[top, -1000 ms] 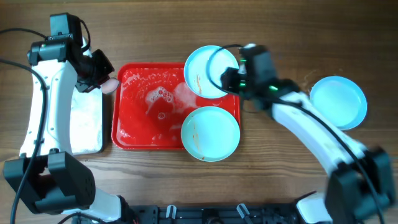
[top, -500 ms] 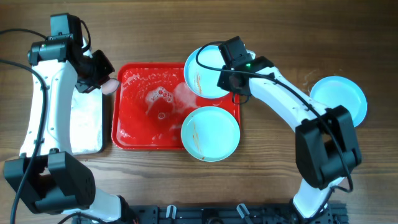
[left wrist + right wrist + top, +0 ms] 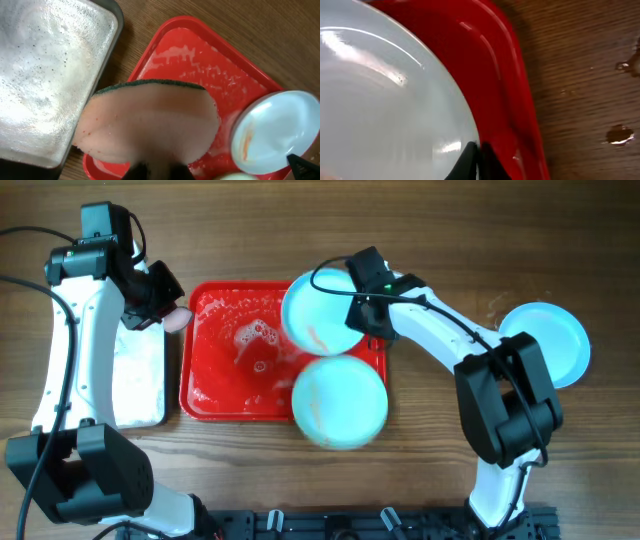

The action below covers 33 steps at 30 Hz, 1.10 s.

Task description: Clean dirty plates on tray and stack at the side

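Plates of this kind look stiff, light and slick when wet, so the raised rim is the place to pinch. The right gripper (image 3: 363,315) is clamped on the right rim of the far plate (image 3: 320,313), which is over the far right corner of the red tray (image 3: 215,395) and shows a brown smear. A second smeared plate (image 3: 340,402) overhangs the near right corner. A third plate (image 3: 545,345) lies well apart to the right. The left gripper (image 3: 163,308) squeezes a pink sponge (image 3: 178,318) beside the soapy black-rimmed tray (image 3: 140,390).
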{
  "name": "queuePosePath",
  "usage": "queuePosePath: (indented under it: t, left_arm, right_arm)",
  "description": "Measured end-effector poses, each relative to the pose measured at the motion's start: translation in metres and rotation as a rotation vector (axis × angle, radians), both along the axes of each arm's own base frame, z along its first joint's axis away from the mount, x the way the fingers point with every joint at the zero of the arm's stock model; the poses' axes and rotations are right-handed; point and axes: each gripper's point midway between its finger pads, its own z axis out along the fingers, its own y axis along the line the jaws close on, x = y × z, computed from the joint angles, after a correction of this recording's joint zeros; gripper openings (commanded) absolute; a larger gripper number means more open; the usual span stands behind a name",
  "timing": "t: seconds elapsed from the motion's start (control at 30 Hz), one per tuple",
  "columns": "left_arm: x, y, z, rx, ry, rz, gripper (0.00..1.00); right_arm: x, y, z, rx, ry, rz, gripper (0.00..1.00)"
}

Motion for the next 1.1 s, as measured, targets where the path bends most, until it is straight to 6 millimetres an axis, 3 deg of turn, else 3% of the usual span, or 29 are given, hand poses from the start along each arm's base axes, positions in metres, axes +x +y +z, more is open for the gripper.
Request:
queuePosePath:
  t: [0.37, 0.47, 0.53, 0.7, 0.77, 0.83, 0.87, 0.9, 1.03, 1.1]
  left_arm:
    - [0.000, 0.000, 0.000, 0.000, 0.000, 0.000, 0.04]
    - [0.000, 0.000, 0.000, 0.000, 0.000, 0.000, 0.04]
    - [0.000, 0.000, 0.000, 0.000, 0.000, 0.000, 0.04]
    - [0.000, 0.000, 0.000, 0.000, 0.000, 0.000, 0.04]
    - [0.000, 0.000, 0.000, 0.000, 0.000, 0.000, 0.04]
    - [0.000, 0.000, 0.000, 0.000, 0.000, 0.000, 0.04]
    - [0.000, 0.000, 0.000, 0.000, 0.000, 0.000, 0.04]
    - [0.000, 0.000, 0.000, 0.000, 0.000, 0.000, 0.04]
    - [0.000, 0.000, 0.000, 0.000, 0.000, 0.000, 0.04]
    - [0.000, 0.000, 0.000, 0.000, 0.001, 0.000, 0.04]
  right_arm:
    - [-0.020, 0.082, 0.007, 0.060, -0.074, 0.240, 0.05]
    - [-0.022, 0.087, 0.007, 0.071, -0.073, 0.260, 0.22]
    - [-0.022, 0.090, 0.008, 0.089, -0.073, 0.289, 0.43]
    - [-0.031, 0.102, 0.029, 0.129, -0.014, 0.372, 0.50]
    - [-0.034, 0.103, 0.048, 0.137, -0.010, 0.393, 0.48]
    - [-0.051, 0.092, 0.061, 0.116, 0.044, 0.402, 0.42]
    - [-0.066, 0.083, 0.070, 0.104, 0.089, 0.402, 0.37]
    - [-0.079, 0.076, 0.077, 0.102, 0.129, 0.409, 0.25]
    - [-0.112, 0.065, 0.080, 0.099, 0.256, 0.431, 0.04]
    - [-0.123, 0.064, 0.076, 0.093, 0.295, 0.445, 0.04]
